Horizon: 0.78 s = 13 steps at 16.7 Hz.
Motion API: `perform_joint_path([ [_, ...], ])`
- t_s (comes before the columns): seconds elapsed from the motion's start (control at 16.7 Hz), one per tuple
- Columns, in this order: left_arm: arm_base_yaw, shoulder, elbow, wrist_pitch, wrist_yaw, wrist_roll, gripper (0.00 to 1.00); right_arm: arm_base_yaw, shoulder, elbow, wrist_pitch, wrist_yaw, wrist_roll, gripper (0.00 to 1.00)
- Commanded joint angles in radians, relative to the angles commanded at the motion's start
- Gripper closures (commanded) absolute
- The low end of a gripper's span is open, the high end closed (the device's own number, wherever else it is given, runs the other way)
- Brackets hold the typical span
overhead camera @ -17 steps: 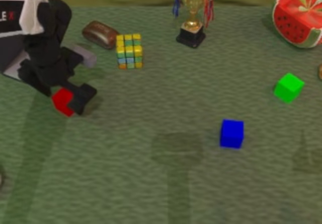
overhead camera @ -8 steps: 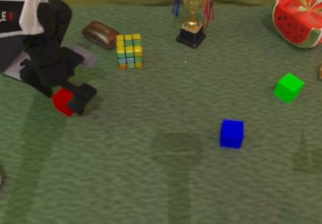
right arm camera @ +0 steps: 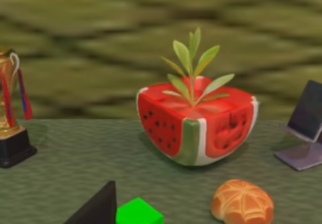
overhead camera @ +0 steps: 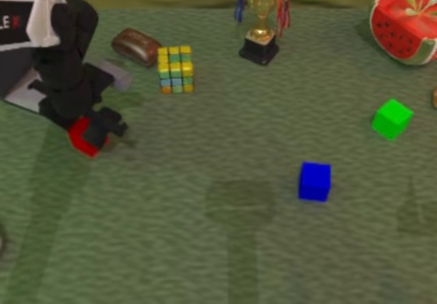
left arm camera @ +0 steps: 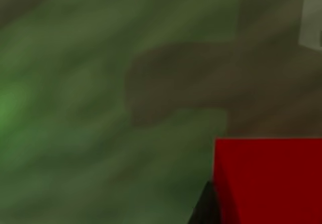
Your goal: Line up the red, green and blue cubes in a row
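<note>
My black left gripper (overhead camera: 95, 128) covers a bright red cube (overhead camera: 80, 135); green cube (overhead camera: 392, 118), deep blue cube (overhead camera: 315, 181), mottled green table (overhead camera: 225, 249).

Close view: bright red matte cube on mottled green table surface.

Item one, the bright red matte cube (left arm camera: 269, 181): one flat, plain face shown large, cut off by the frame. Item two, a narrow black wedge-shaped part (left arm camera: 206, 206), touching the cube's near vertical edge; what it belongs to cannot be told. Item three, the mottled green table surface (left arm camera: 75, 108), blurred, with a broad brownish shadow patch (left arm camera: 181, 90) lying beyond the cube. Item four, a pale grey sliver (left arm camera: 312, 20) at the frame's edge, unidentifiable.
</note>
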Motion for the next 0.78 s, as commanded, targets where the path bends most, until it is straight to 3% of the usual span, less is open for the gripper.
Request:
perform_joint_path([
  [0.48, 0.000, 0.000, 0.000, 0.000, 0.000, 0.000, 1.00, 0.000, 0.000, 0.000, 0.000, 0.000, 0.000, 0.00],
  [0.78, 0.012, -0.058, 0.061, -0.088, 0.012, -0.013, 1.00, 0.000, 0.000, 0.000, 0.000, 0.000, 0.000, 0.00],
])
